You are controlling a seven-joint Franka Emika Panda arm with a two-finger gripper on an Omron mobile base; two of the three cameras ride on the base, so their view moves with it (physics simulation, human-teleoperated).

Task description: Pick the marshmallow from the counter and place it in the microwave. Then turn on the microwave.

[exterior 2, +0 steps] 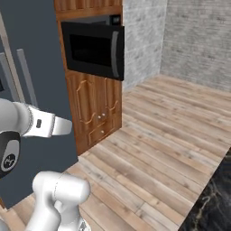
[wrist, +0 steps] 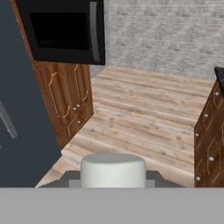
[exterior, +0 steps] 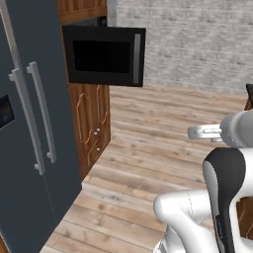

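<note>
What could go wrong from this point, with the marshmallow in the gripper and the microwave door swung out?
1. The marshmallow sits between the gripper fingers and looks soft; a jolt while travelling could squeeze it out or drop it on the wooden floor.
2. The microwave door stands swung outward, so the arm might clip its edge on approach.
3. The refrigerator stands right beside the microwave, leaving little room on that side.
</note>
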